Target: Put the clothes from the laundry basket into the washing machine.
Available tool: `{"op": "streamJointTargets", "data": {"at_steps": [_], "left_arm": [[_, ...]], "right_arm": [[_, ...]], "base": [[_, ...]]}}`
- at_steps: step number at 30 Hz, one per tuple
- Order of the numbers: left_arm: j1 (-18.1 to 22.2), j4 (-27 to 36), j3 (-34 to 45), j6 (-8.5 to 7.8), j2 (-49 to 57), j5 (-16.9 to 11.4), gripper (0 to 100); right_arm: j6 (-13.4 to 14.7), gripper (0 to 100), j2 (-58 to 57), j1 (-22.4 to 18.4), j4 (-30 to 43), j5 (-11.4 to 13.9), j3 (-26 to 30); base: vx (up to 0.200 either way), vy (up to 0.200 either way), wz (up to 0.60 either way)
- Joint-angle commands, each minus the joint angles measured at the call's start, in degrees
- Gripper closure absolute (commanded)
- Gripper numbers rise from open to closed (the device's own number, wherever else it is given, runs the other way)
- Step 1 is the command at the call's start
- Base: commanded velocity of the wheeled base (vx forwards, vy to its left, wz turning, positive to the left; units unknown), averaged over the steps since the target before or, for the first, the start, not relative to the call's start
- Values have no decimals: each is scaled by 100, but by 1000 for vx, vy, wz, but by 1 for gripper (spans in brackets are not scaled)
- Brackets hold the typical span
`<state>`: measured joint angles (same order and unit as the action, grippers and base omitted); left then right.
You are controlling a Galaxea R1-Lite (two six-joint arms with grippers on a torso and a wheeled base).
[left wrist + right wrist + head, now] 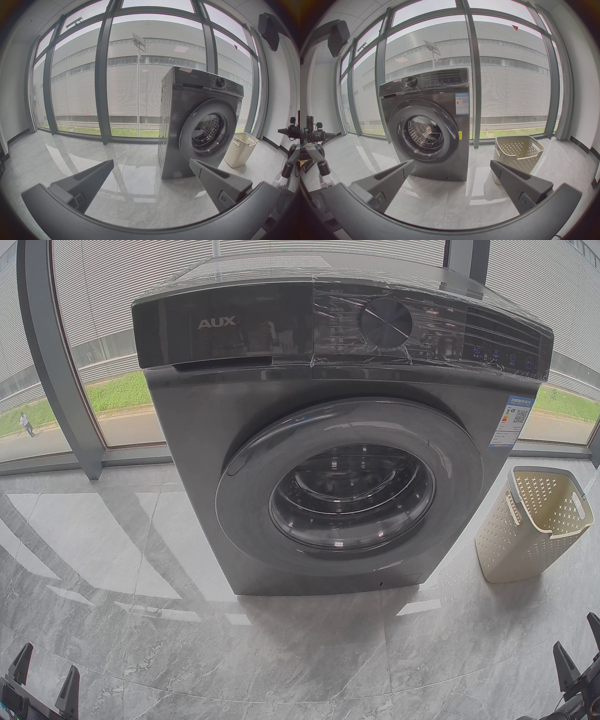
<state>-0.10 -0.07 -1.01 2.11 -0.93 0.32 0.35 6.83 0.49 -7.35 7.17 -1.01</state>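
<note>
A dark grey front-loading washing machine [206, 446] stands on the floor straight ahead, its round glass door [350, 490] shut. To its right sits a cream perforated laundry basket [534, 524], upright; the part of its inside that I see holds nothing. My left gripper [49, 671] hangs low at the near left, open and holding nothing. My right gripper [575, 640] is low at the near right, also open, a short way in front of the basket. Both are well back from the machine [175, 125] [425, 125]. The wrist views show each gripper [151, 161] [451, 162] with jaws wide apart, and the basket [240, 148] [518, 150].
A tall glass window wall with dark posts [59, 365] runs behind the machine. Polished grey marble floor [281, 646] stretches between me and the machine, with open room on the left side.
</note>
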Motion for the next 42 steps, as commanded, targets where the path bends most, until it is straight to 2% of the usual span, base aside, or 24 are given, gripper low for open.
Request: {"op": "streamJointTargets", "data": {"at_steps": [1,4,12,13,14,15,17,19,20,21,22,24,25,26,27,29,30,33,42], "left_arm": [[1,-1,101,18,75,3,0],[1,-1,101,9,75,3,0],[1,-1,101,9,75,3,0],[1,7,101,9,75,3,0],[-8,7,101,9,75,3,0],[1,-1,101,18,75,3,0],[1,-1,101,18,75,3,0],[1,-1,101,18,75,3,0],[1,-1,101,18,75,3,0],[1,7,101,18,75,3,0],[1,-1,101,18,75,3,0],[1,-1,101,18,75,3,0],[1,-1,101,18,75,3,0],[1,-1,101,18,75,3,0],[1,-1,101,18,75,3,0],[1,7,101,26,75,3,0],[1,7,101,18,75,12,0],[1,7,101,18,75,12,0],[1,7,101,18,75,3,0]], "right_arm": [[44,0,-683,-31,32,-216,101],[44,0,-683,-31,287,-277,101],[-9,0,-683,-31,269,-541,101],[26,0,-683,-31,278,-726,101],[26,0,-683,-31,278,-734,101],[44,0,-683,-31,287,-910,101],[35,0,-683,-31,296,-1288,101],[-27,0,-683,-31,304,-1780,101],[-27,0,-683,-31,304,-1780,101],[-71,0,-683,-31,313,-2097,101],[-79,0,-683,-31,313,-2132,101],[-158,0,-683,-31,313,-2062,101],[-176,0,-656,-31,366,-1780,101],[-176,0,-648,-31,384,-1613,101],[9,0,-639,-31,594,-875,101],[-18,0,-604,13,876,-444,66],[-44,0,-533,-5,1008,-603,-13],[-35,0,-551,-40,999,-734,-13],[-62,0,-568,-31,928,-717,13]], "base": [[0,0,0],[0,0,0],[0,0,0],[0,0,0],[0,0,0],[0,0,0],[0,0,0],[0,0,0],[0,0,0],[0,0,0],[0,0,0],[0,0,0],[0,0,0],[0,0,0],[0,0,0],[0,0,0],[0,0,0],[0,0,0],[0,0,0]]}}
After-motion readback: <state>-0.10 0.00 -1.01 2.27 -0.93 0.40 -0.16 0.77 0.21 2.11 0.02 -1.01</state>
